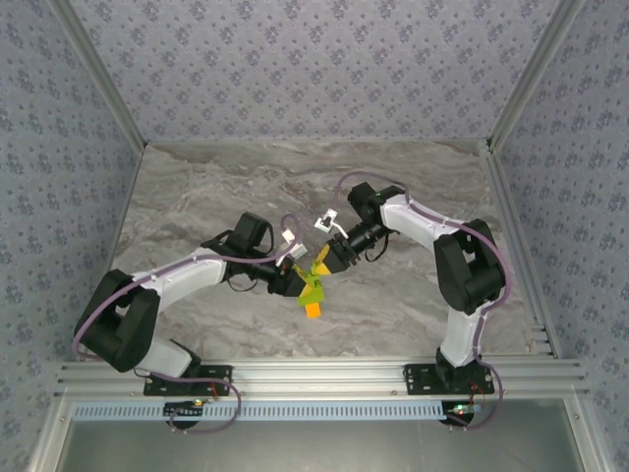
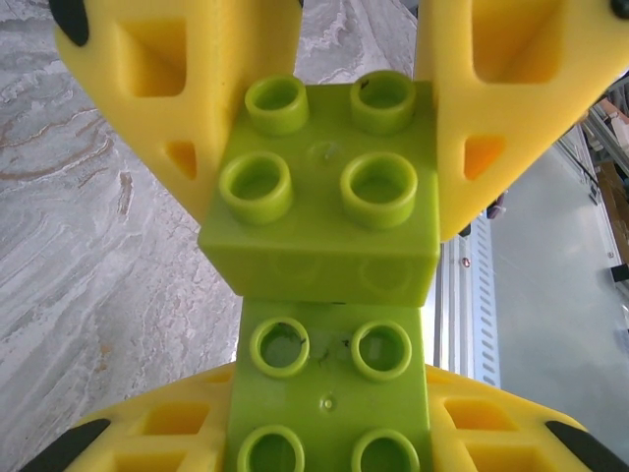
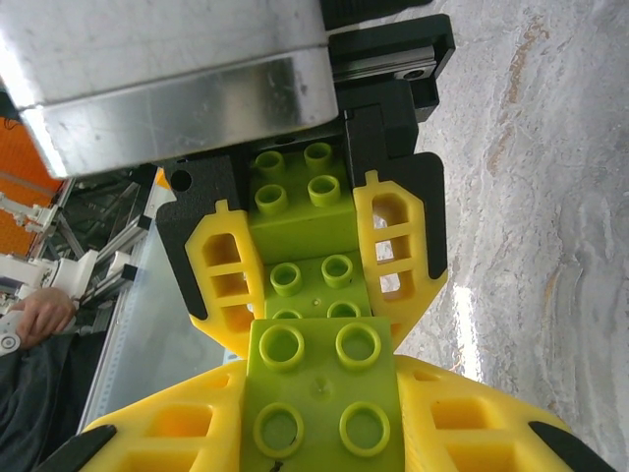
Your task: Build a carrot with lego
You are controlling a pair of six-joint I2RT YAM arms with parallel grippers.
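Note:
Both grippers meet above the middle of the table. My left gripper (image 1: 297, 279) (image 2: 329, 425) is shut on a lime-green brick (image 2: 329, 379) of the carrot (image 1: 313, 293). The carrot's orange brick (image 1: 313, 311) hangs at its near end. My right gripper (image 1: 329, 258) (image 3: 319, 418) is shut on another lime-green brick (image 3: 319, 388) (image 2: 324, 187). That brick overlaps the far half of the one held by the left gripper. Whether the two are fully pressed together I cannot tell. In the right wrist view the left gripper's yellow fingers (image 3: 228, 277) flank a stepped stack of green bricks (image 3: 313, 270).
The marble table top (image 1: 216, 187) stretches round the arms. Patterned walls stand on three sides. A metal rail (image 1: 314, 376) carrying both arm bases runs along the near edge.

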